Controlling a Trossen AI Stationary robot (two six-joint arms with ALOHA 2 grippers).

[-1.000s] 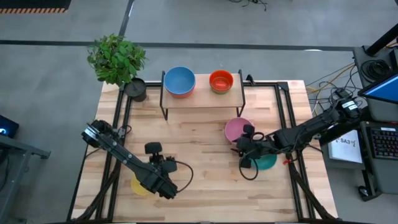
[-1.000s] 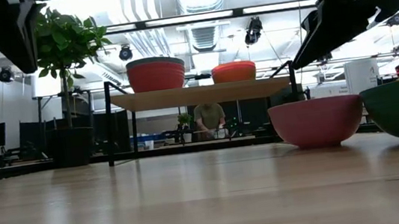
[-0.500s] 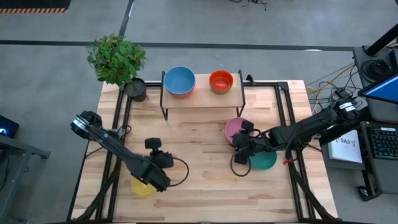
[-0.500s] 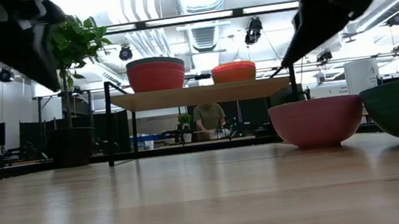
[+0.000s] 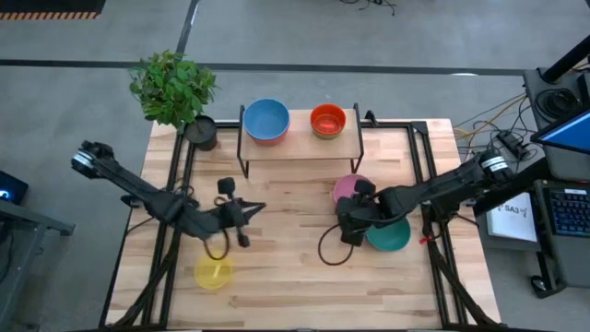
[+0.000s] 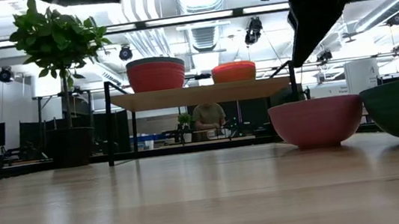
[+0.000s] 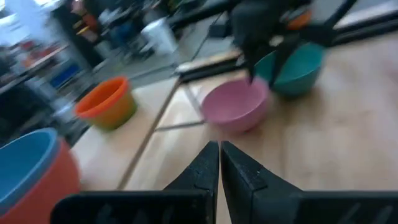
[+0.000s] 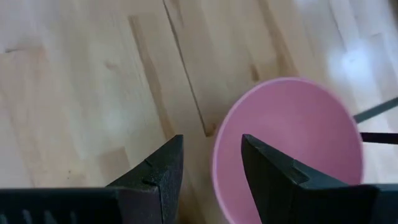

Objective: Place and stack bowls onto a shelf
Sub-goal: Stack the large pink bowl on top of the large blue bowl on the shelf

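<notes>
The shelf (image 5: pixel 300 146) stands at the table's far side. On it a blue bowl (image 5: pixel 266 119) sits nested in a red bowl (image 6: pixel 156 75), and an orange bowl (image 5: pixel 327 120) stands beside them. The pink bowl (image 5: pixel 351 187) and teal bowl (image 5: pixel 391 238) rest on the table right of centre, the yellow bowl (image 5: pixel 212 274) near the left front. A green bowl shows under the orange bowl; no purple bowl shows. My right gripper (image 8: pixel 211 163) is open and points down over the pink bowl's left rim (image 8: pixel 216 158). My left gripper (image 5: pixel 259 207) is shut and hovers left of centre, pointing right.
A leafy plant (image 5: pixel 172 86) in a dark pot (image 5: pixel 200 132) stands at the far left corner, beside the shelf. Loose black cables hang from both arms over the table's middle. Bare wood lies between the two grippers and along the near edge.
My left gripper has risen from beside the yellow bowl, moved toward the far edge and turned so that it points right; the yellow bowl stays on the table. My right gripper has turned a little almost on the spot, over the pink bowl's left rim.
</notes>
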